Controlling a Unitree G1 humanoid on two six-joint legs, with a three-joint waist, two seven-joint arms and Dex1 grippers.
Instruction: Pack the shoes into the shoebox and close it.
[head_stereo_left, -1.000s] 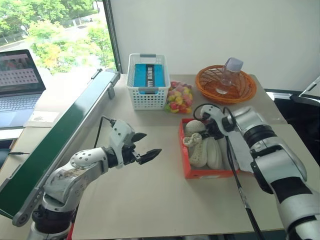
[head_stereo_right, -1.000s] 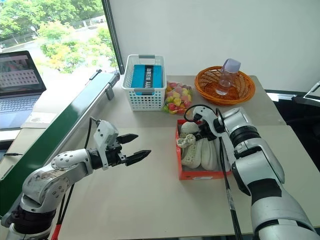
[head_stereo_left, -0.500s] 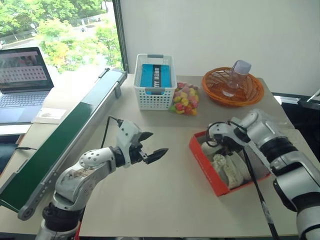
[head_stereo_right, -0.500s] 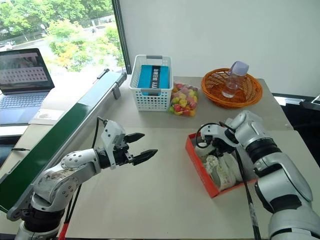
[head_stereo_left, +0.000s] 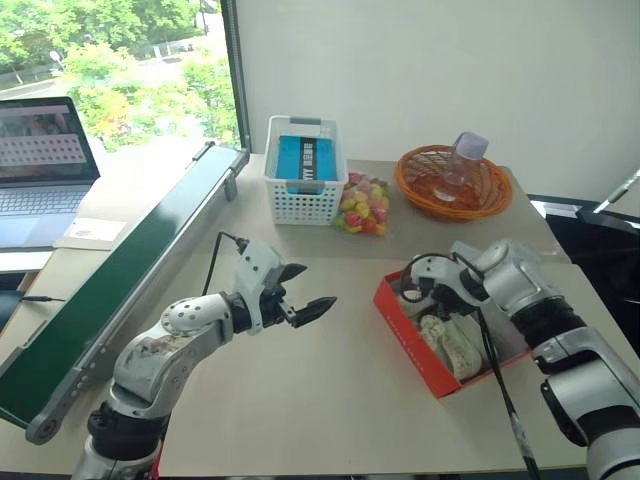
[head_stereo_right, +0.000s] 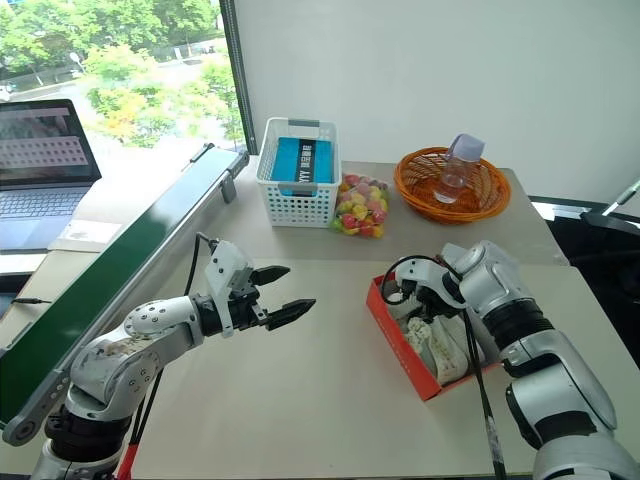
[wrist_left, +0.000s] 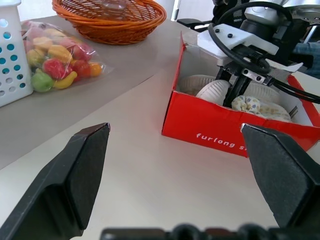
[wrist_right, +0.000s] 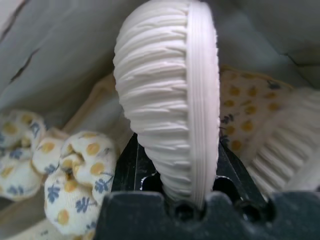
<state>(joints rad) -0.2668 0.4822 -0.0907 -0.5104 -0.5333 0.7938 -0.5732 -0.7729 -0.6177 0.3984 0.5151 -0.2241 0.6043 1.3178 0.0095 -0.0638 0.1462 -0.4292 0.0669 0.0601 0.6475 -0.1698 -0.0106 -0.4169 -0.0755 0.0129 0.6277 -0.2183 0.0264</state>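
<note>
Behind shoebox (head_stereo_left: 410, 330): candy bag (head_stereo_left: 362, 205), wicker basket (head_stereo_left: 440, 190), mesh basket (head_stereo_left: 301, 182).

Right hand (head_stereo_left: 428, 298) in red shoebox (head_stereo_left: 405, 328), left hand (head_stereo_left: 305, 296) open

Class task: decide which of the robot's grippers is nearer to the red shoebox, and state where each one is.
Right. The right gripper is down inside the shoebox among the shoes; the left gripper hovers open over bare table, well aside.

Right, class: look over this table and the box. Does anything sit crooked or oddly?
Yes. The shoebox sits askew, skewed to the table edge. Inside, one shoe stands on edge between the right gripper fingers instead of lying flat. The lid is not on.
</note>
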